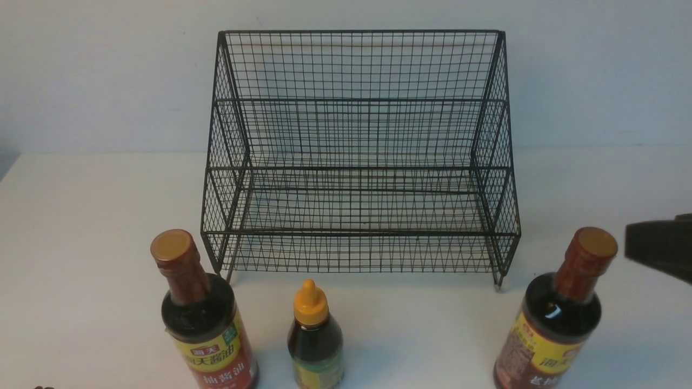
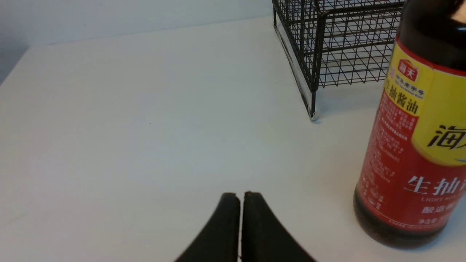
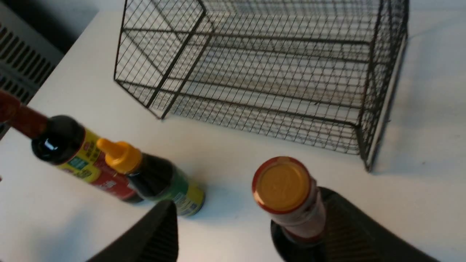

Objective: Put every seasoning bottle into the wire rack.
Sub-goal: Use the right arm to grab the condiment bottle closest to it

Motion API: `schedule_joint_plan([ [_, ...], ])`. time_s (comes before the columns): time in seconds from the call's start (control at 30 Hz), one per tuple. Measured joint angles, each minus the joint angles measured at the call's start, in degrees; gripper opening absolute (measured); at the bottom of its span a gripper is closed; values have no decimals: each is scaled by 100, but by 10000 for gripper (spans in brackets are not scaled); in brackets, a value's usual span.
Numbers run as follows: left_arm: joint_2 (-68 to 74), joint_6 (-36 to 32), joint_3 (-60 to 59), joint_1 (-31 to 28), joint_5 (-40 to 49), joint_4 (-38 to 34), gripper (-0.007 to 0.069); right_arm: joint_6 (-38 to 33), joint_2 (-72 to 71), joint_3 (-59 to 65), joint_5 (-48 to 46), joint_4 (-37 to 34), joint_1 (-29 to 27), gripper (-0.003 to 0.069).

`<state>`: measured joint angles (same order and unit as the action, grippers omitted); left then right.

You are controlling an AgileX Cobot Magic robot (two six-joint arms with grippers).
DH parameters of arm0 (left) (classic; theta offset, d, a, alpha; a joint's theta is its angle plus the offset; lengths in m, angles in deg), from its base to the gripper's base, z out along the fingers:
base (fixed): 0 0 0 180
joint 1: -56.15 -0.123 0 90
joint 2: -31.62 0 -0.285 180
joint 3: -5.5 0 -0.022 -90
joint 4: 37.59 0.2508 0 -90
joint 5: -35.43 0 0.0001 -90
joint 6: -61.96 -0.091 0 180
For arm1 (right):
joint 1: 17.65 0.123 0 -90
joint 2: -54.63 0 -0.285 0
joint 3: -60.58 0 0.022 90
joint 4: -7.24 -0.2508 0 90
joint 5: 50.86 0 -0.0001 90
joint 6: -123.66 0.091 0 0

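The black wire rack [image 1: 357, 162] stands empty at the back middle of the white table. In front of it stand three seasoning bottles: a tall one at the left [image 1: 203, 319], a short one with a yellow nozzle [image 1: 315, 340], and a tall one at the right [image 1: 559, 319]. My right gripper [image 3: 247, 211] is open to the right of the right tall bottle [image 3: 282, 183]. That bottle's neck is still ahead of the fingers [image 3: 160, 229], not between them. In the front view this gripper [image 1: 659, 246] shows at the right edge. My left gripper [image 2: 240, 196] is shut and empty, low over the table beside the left tall bottle [image 2: 415, 145].
A pale wall runs behind the rack [image 3: 273, 72]. The table's left edge [image 1: 11, 162] lies far left, with a grey slatted panel [image 3: 18, 62] beyond it. The short bottle [image 3: 160, 178] and left tall bottle [image 3: 72, 153] stand close together.
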<state>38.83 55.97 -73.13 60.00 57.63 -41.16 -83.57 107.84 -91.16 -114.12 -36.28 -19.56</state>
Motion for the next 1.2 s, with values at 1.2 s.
schedule_joint_plan([
  [1.2,0,0,0,0,0,0,-4,-22,1793,-178,1025,1723,1522,281],
])
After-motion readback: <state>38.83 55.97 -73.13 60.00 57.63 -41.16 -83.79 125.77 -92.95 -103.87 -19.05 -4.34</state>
